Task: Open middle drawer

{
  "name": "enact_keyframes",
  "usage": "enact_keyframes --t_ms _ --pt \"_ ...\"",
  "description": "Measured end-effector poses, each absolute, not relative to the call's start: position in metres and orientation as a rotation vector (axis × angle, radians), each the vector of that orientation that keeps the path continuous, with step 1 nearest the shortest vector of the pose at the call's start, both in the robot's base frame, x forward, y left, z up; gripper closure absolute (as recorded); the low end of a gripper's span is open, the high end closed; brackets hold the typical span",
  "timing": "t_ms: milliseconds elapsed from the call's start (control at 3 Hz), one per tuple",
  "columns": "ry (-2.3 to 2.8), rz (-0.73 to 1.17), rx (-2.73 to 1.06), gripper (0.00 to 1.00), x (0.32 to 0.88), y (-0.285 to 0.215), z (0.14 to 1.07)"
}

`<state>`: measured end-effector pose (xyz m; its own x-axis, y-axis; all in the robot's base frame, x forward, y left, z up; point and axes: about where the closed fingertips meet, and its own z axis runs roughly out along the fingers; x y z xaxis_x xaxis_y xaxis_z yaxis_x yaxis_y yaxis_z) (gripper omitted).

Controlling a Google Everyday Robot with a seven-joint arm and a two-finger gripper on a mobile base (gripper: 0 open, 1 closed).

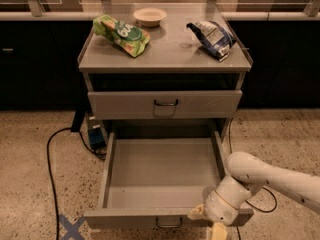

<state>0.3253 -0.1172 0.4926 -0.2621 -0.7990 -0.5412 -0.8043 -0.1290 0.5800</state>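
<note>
Grey and standing well out toward us, the middle drawer (161,171) runs left to right, the gripper (207,223) at the right end of its front, the handle (169,224) to the gripper's left, and that gripper is spread.

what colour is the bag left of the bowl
A green crinkly bag, camera view; gripper at the front right of the open grey metal drawer.

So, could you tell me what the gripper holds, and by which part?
Nothing: the gripper sits at the front of the open middle drawer, right of its handle, not on it; it is open.
</note>
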Motion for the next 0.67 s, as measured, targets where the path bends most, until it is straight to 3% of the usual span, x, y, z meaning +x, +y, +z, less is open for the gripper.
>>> enact_keyframes --t_ms 667 --pt "2.074 1.49 -1.824 0.0 0.2962 -0.1137 0.5115"
